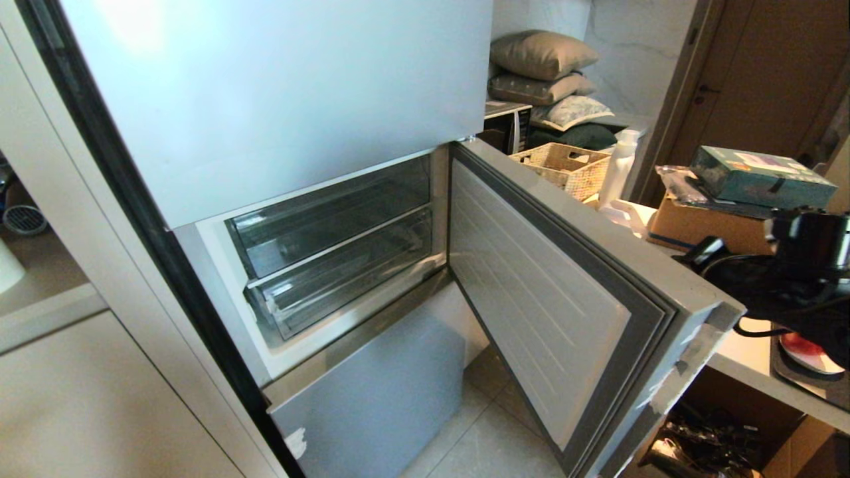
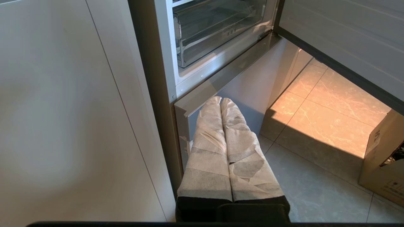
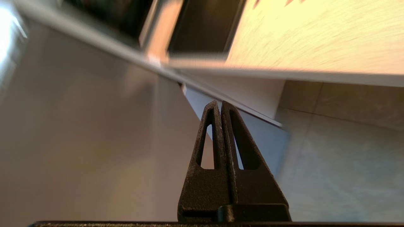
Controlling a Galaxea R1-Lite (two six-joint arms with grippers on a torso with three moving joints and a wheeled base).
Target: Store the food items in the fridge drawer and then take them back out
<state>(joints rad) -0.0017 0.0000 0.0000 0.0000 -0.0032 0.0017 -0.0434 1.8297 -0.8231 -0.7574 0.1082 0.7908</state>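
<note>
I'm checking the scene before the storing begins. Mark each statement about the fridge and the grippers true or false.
1. The fridge door stands open. True.
2. Both clear drawers are pulled out. False: the upper drawer and the lower drawer sit pushed in.
3. The left gripper has its fingers shut with nothing between them. True.
4. The right gripper holds a red fruit. False: its black fingers are shut on nothing.
5. A wicker basket sits beyond the open door. True.
6. A fruit lies in the lower drawer. False: no fruit shows in either drawer.
</note>
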